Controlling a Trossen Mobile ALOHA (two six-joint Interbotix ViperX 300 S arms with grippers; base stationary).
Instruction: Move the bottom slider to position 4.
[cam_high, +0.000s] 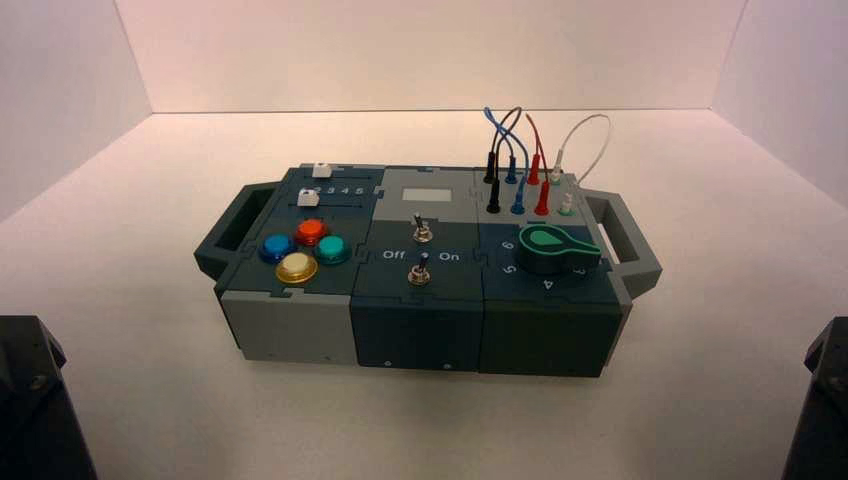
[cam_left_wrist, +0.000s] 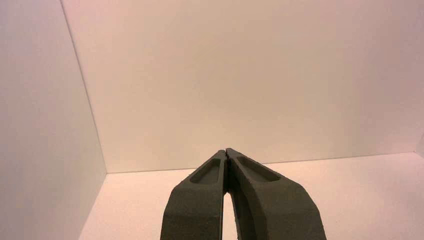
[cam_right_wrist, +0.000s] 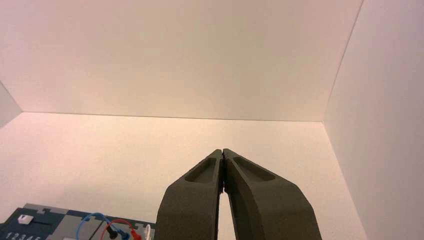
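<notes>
The bottom slider (cam_high: 308, 199) is a small white knob on the box's far left module, the nearer of two alike. The other white slider (cam_high: 321, 170) lies behind it and also shows in the right wrist view (cam_right_wrist: 23, 218). A row of small white digits (cam_high: 337, 190) runs between the two tracks, and in the right wrist view the digit 4 (cam_right_wrist: 28, 237) shows at the frame's edge. My left gripper (cam_left_wrist: 226, 151) is shut and empty, parked at the near left. My right gripper (cam_right_wrist: 222, 151) is shut and empty, parked at the near right. Both are far from the box.
The box (cam_high: 300, 330) has four coloured round buttons (cam_high: 297, 267), two toggle switches (cam_high: 423, 233) between Off and On, a green rotary knob (cam_high: 548, 247), plugged wires (cam_high: 520, 150) at the far right and side handles (cam_high: 222, 235). White walls enclose the table.
</notes>
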